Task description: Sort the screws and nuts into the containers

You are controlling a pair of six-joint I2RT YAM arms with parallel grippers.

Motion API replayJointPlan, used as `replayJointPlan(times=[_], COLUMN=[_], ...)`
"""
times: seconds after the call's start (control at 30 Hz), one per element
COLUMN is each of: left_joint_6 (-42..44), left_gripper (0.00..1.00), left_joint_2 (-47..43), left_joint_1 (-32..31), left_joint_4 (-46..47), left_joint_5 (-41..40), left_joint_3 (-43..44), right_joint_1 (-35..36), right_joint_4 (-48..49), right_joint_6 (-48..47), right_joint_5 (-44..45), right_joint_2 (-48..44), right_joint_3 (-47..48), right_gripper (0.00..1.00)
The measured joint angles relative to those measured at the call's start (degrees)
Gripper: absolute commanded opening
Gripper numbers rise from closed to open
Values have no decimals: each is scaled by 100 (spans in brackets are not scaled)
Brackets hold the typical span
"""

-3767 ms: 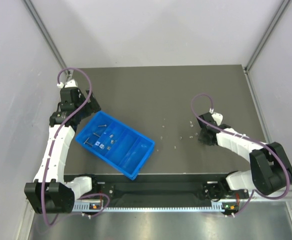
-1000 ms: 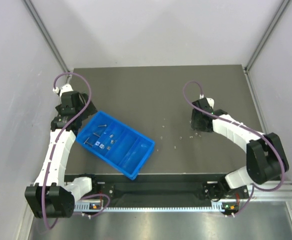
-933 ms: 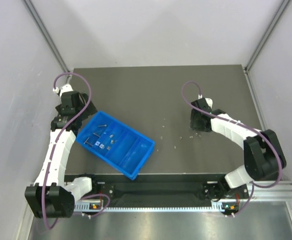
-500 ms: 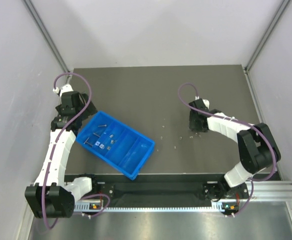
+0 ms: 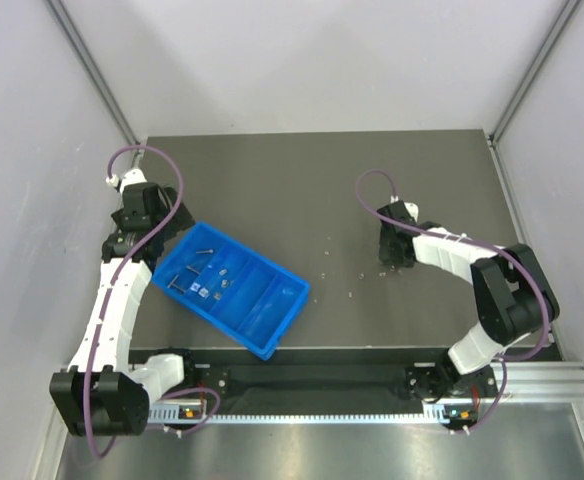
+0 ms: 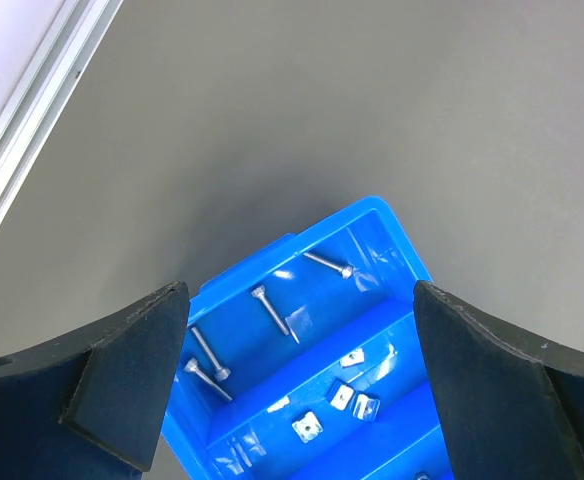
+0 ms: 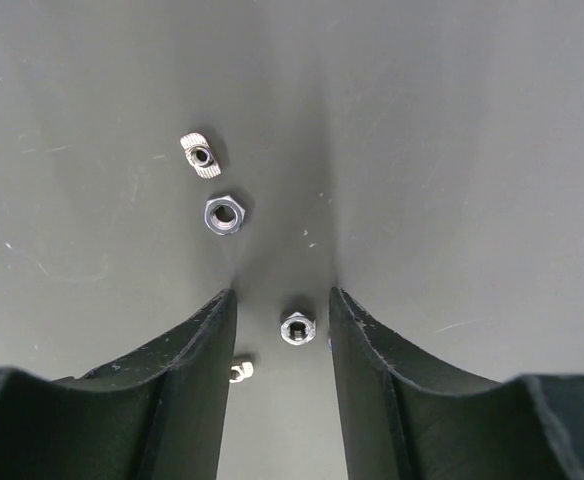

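Note:
The blue tray point(image 5: 230, 288) lies at the near left; its far corner shows in the left wrist view point(image 6: 282, 245). One end compartment holds several screws point(image 6: 274, 312), and the one beside it holds several nuts point(image 6: 342, 395). My left gripper point(image 5: 144, 232) is open and empty, above the tray's far-left end. My right gripper point(image 5: 392, 258) is open, low over the table, its jaws on either side of a hex nut point(image 7: 297, 328). Another hex nut point(image 7: 223, 214) and a slotted nut point(image 7: 200, 155) lie just beyond it. A small piece point(image 7: 239, 372) lies by the left finger.
A few loose specks of hardware point(image 5: 324, 270) point(image 5: 350, 294) lie on the dark table between the tray and my right gripper. Grey walls and frame posts close in the table's sides. The arm bases and a rail run along the near edge.
My right gripper has shifted a little to the left, over the loose nuts. My left arm shifted only slightly earlier and has stayed still over the last second.

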Motion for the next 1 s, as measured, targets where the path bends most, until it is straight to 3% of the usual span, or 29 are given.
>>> replayJointPlan(times=[0.63, 1.0], left_joint_6=[0, 0], left_gripper=[98, 98], left_joint_2=[2, 2], left_joint_1=[0, 0], left_joint_4=[-2, 0], left_joint_5=[42, 81], left_joint_3=[0, -2], right_joint_1=[0, 2], right_joint_4=[46, 57], right_joint_6=[208, 234], right_joint_5=[74, 85], right_joint_2=[-168, -184], right_joint_3=[-201, -223], right_gripper=[36, 22])
